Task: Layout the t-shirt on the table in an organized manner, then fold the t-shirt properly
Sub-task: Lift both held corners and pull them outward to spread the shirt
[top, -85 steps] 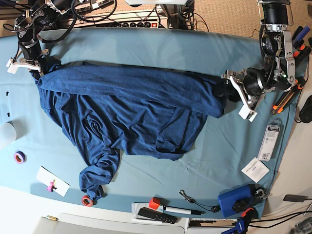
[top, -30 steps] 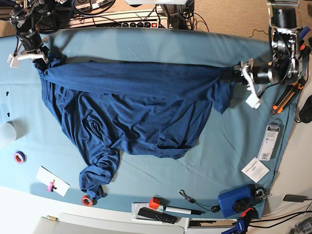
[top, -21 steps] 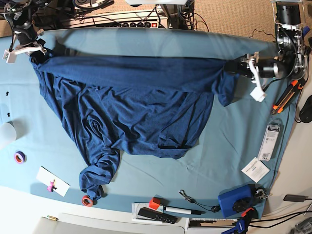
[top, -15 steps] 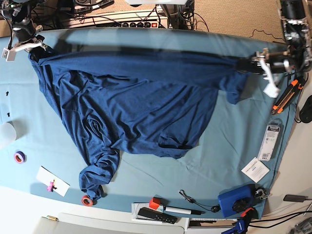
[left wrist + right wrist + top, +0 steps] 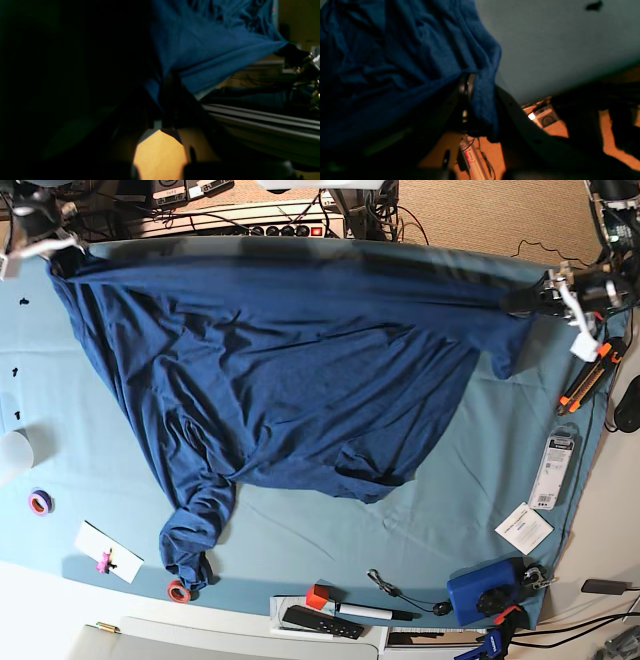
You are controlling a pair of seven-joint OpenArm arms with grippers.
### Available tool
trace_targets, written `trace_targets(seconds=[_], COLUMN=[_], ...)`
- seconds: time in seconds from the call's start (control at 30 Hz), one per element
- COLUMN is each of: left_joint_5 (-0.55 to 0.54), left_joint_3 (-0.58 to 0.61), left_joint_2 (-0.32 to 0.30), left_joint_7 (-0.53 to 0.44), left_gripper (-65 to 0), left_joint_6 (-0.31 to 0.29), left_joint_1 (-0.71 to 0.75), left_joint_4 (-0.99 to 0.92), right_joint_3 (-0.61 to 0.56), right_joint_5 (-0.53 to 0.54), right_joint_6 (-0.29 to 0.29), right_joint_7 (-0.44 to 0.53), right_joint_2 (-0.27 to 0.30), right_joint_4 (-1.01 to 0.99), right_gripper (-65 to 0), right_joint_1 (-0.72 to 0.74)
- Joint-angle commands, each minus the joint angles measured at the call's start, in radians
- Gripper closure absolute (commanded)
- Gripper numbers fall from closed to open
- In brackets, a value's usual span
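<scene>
Most of the table (image 5: 480, 480) lies under the t-shirt (image 5: 300, 370).

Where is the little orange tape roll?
In the base view, the orange tape roll lies near the table's bottom-left edge, right at the tip of the t-shirt's hanging sleeve, beside a white card.

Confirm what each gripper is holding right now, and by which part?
Both are shut on the t-shirt. The left gripper pinches one end of its stretched top edge, the right gripper the opposite end.
</scene>
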Motion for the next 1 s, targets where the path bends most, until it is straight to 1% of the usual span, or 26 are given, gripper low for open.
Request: trace_targets(seconds=[0.0,0.1,0.2,0.37,0.5,0.57,0.67,0.73,0.87,0.97], left_joint_5=[-0.015,-0.015,-0.015,-0.015,-0.015,-0.015,-0.015,-0.015,-0.015,-0.015], left_joint_3=[-0.034,-0.09,-0.121,-0.122,-0.122,-0.122,-0.122,-0.122,-0.122,-0.122], left_joint_2=[-0.028,-0.027,-0.027,-0.022,-0.022,-0.022,-0.022,-0.022,-0.022,-0.022], left_joint_7=[-0.007,-0.007,-0.007,-0.007,-0.007,-0.007,-0.007,-0.007,-0.007,-0.007], left_gripper=[0.0,0.0,0.0,0.0,0.0,0.0,0.0,0.0,0.0,0.0], left_joint_6=[-0.001,-0.019,-0.019,-0.019,-0.019,-0.021,-0.042,-0.042,-0.042,-0.042], left_joint_1=[0.007,0.035,0.056,0.074,0.075,0.075,0.075,0.075,0.076,0.076], left_joint_4=[0.012,0.013,0.012,0.013,0.013,0.013,0.012,0.012,0.012,0.012], right_joint_3=[0.036,0.088,0.098,0.096,0.096,0.096,0.096,0.095,0.054,-0.029], right_joint_5=[0.018,0.066,0.076,0.076,0.075,0.066,0.032,0.027,0.005,-0.036], right_joint_6=[0.003,0.02,0.022,0.022,0.022,0.022,0.022,0.022,0.022,0.022], right_joint_7=[0.025,-0.002,-0.002,0.002,0.026,0.029,0.04,0.049,0.062,0.076], right_joint_2=[0.017,0.017,0.017,0.017,0.017,0.017,0.017,0.017,0.024,0.039], right_joint_4=[0.018,0.018,0.018,0.018,0.018,0.018,0.016,0.016,0.016,0.016], right_gripper=[0.0,0.0,0.0,0.0,0.0,0.0,0.0,0.0,0.0,0.0], right_joint_1=[-0.011,-0.012,-0.013,-0.013,-0.004,0.014,0.059,0.094,0.154,0.181])
